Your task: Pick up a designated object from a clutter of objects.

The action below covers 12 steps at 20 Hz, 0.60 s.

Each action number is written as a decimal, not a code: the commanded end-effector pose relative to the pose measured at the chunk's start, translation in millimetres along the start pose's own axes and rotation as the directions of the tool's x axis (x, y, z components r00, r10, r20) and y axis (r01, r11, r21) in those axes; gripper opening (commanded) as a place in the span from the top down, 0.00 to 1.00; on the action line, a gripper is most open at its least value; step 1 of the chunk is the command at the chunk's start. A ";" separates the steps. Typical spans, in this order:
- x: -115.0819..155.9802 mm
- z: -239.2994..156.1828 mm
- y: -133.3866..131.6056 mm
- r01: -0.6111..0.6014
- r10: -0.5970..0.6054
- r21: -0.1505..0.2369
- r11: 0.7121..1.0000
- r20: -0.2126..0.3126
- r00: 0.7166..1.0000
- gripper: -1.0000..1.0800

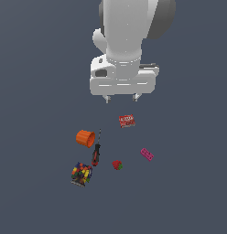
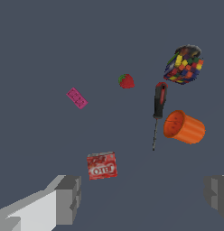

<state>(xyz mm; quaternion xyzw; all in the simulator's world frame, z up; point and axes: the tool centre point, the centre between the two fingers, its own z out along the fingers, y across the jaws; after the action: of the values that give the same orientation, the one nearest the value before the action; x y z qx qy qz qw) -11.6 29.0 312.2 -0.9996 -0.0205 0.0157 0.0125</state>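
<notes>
The strawberry [image 1: 117, 165] [image 2: 126, 81], small, red and green-topped, lies on the dark floor among the clutter, between the screwdriver [image 1: 95, 153] [image 2: 158, 104] and the pink brick [image 1: 147, 154] [image 2: 77, 98]. My gripper [image 1: 121, 98] [image 2: 143, 196] hangs high above the scene, open, with nothing between its fingers [image 2: 68, 198]. It is well away from the strawberry and nearest the flat red box [image 1: 127, 120] [image 2: 102, 165].
An orange cup [image 1: 85, 138] [image 2: 184, 127] lies on its side beside the screwdriver. A container of multicoloured pieces [image 1: 81, 173] [image 2: 184, 64] sits past the screwdriver's handle. The items are spread apart on the dark grey floor.
</notes>
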 end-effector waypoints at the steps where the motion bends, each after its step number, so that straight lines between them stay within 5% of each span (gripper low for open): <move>1: 0.0 0.0 0.0 0.000 0.000 0.000 1.000 0.000 1.000 0.04; 12: 0.1 9.2 -12.1 0.053 -0.053 -0.011 0.999 0.012 0.999 0.04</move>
<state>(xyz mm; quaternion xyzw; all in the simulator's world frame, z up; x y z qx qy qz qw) -12.1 40.4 303.8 -0.9987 -0.0449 0.0209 0.0076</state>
